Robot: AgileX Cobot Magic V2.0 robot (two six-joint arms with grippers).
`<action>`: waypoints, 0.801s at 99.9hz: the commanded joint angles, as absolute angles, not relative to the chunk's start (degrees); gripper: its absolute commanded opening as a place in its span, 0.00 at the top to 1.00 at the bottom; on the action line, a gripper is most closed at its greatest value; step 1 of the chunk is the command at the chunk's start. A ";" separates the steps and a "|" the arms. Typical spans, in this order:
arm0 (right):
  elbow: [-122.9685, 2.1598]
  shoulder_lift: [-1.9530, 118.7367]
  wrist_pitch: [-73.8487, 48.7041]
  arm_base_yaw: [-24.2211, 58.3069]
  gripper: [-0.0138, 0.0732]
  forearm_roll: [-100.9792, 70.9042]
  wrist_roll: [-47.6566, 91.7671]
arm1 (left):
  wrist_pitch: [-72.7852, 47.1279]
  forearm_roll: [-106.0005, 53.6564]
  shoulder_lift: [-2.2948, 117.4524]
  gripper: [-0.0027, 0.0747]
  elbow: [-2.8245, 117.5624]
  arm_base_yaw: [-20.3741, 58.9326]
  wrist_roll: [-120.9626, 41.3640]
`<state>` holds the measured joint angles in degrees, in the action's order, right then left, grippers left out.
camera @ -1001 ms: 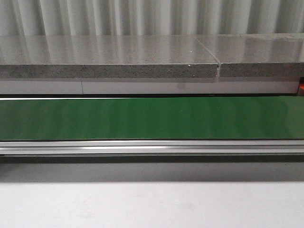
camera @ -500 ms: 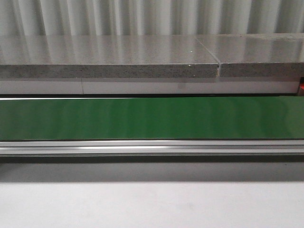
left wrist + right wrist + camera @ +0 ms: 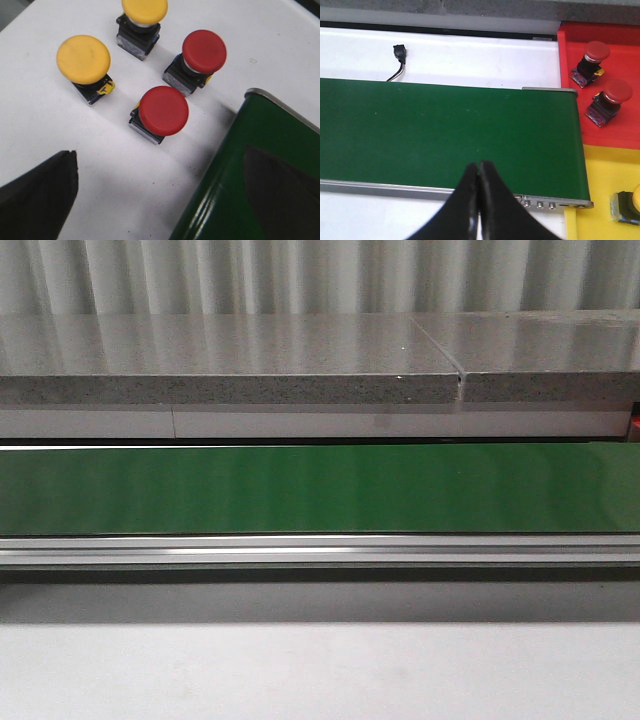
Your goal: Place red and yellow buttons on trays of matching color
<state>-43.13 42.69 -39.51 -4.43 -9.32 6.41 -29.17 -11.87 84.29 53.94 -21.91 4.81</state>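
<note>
Left gripper (image 3: 160, 200) spread wide, empty, above four loose buttons beside green belt (image 3: 240, 190). Nearest red button (image 3: 163, 111) just beside belt end; centre fingers on its cap, avoid neighbour red button (image 3: 203, 51). Right gripper (image 3: 479, 200) pinched closed, empty, over belt; red tray (image 3: 615, 70) beyond belt end holds two red buttons.

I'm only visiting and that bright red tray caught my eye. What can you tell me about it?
The flat red tray shows in the right wrist view and at the right edge of the front-facing view, and only in part. It looks like smooth matte plastic with a squared corner. It lies beside the end of the green conveyor belt, with a yellow tray against its other edge. Two red mushroom-headed push buttons stand on it, apart from each other, on dark bases. No gripper touches it.
</note>
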 commanded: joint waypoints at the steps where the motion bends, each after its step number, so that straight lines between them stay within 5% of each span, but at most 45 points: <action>1: -44.51 42.39 -36.36 -4.46 0.92 -9.74 6.95 | -26.32 -12.89 85.40 0.14 57.08 -22.04 5.40; 80: -44.51 42.39 -36.36 -4.46 0.92 -9.74 6.95 | -28.53 -12.89 103.07 0.14 69.16 -22.04 5.17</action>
